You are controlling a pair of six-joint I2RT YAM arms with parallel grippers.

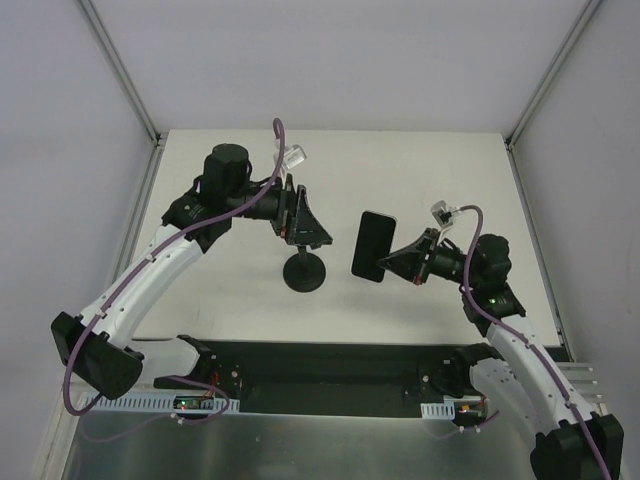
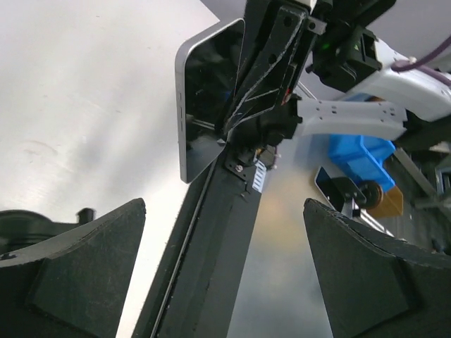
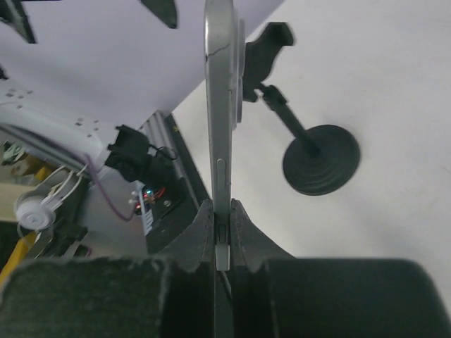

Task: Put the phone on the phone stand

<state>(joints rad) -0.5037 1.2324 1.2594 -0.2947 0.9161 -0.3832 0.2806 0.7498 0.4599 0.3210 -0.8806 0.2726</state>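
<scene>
The phone (image 1: pixel 373 246) is held up off the table, screen towards the top camera, just right of the phone stand (image 1: pixel 304 272). My right gripper (image 1: pixel 397 260) is shut on the phone's lower end. In the right wrist view the phone (image 3: pixel 220 105) stands edge-on between the fingers (image 3: pixel 201 232). There the stand's disc base (image 3: pixel 320 158) and its bracket head (image 3: pixel 266 46) lie just right of the phone. My left gripper (image 1: pixel 310 228) hovers over the stand's head, open and empty. The left wrist view shows the wide-apart fingers (image 2: pixel 84 267) and the phone (image 2: pixel 204 105) beyond them.
A black rail (image 1: pixel 330 365) runs along the table's near edge between the arm bases. White walls with metal posts close in the back and sides. A blue bin (image 2: pixel 359 155) shows off the table behind the right arm.
</scene>
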